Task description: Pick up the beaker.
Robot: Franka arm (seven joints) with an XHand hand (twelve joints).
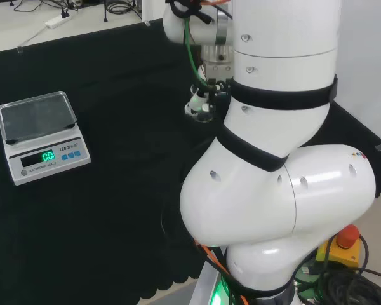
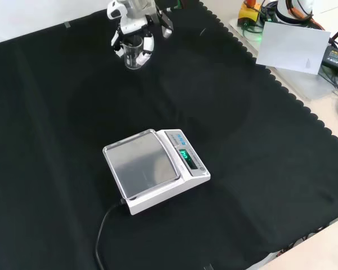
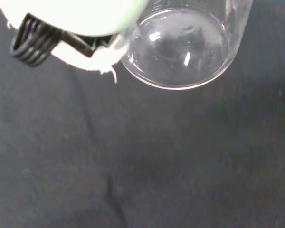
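A clear glass beaker [image 2: 134,56] stands upright at the far end of the black cloth in the front view. The black and white hand [image 2: 129,17] comes down on it from above, and white fingertips [image 2: 117,48] sit against the glass on both sides. From the wrist view I look at the beaker's round base [image 3: 180,52], close beside a blurred white part of the hand [image 3: 76,14]; the beaker looks empty. In the head view the hand [image 1: 203,101] hangs just left of the arm's white links. Whether the base touches the cloth I cannot tell.
A white electronic scale [image 2: 152,169] with a lit green display sits mid-cloth, its cable trailing toward the near edge; the head view has the scale [image 1: 41,133] at the left. A white sheet [image 2: 293,48] and cables lie past the cloth's scalloped right edge.
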